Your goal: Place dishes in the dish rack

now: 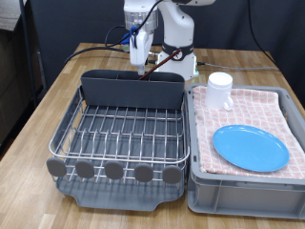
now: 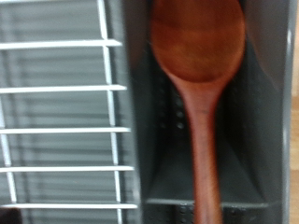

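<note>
Dishes and rack on a wooden table (image 1: pixel 57 86), exterior view. The dish rack (image 1: pixel 119 134), silver wire on a dark grey tray, fills the lower-left part of the frame; its long dark utensil caddy (image 1: pixel 132 88) runs along the 12 o'clock edge of the wires. At 3 o'clock from the rack, just beside it, stands a grey bin (image 1: pixel 243 181) lined with a pink checkered cloth (image 1: pixel 262 107). The round light-blue plate (image 1: pixel 250 148) lies flat on the cloth toward the bin's 6 o'clock end. The small white mug (image 1: pixel 220 91) stands upside down on the cloth at the bin's 11 o'clock corner.

The white robot arm (image 1: pixel 167 24) reaches down from 12 o'clock, and its hand (image 1: pixel 141 59) hangs directly over the caddy, near the caddy's middle. A thin reddish-brown shape below the hand, at the caddy's top edge, is the wooden spoon (image 1: pixel 152 73); from this view it is too small to tell whether the fingers are clenched on it or released.

Wrist view: the spoon (image 2: pixel 201 103) leans in the caddy (image 2: pixel 159 140), its broad bowl at one end and its handle sticking out of the dark compartment. The rack's wires (image 2: pixel 65 131) show beside the caddy wall. No fingers appear in this view, so the state of the hand cannot be told.
</note>
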You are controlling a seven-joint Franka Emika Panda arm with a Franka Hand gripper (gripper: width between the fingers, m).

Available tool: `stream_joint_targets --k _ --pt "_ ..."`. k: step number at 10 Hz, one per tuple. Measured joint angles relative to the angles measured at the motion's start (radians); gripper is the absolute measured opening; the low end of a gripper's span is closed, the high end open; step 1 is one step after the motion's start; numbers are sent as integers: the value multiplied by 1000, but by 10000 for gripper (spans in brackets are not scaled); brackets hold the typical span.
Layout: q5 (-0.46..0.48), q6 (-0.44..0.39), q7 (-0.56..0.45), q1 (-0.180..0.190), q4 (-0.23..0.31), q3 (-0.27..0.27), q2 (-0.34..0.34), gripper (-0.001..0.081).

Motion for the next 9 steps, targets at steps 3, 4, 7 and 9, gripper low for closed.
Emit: stream_joint_targets --k 3,4,7,9 --pt "-85 -18 33 18 31 126 -69 791" --pt "-78 -25 -29 68 48 125 -77 791" --pt "-79 -111 -133 186 110 166 -77 802" --pt "-76 -186 -168 243 155 214 -73 802"
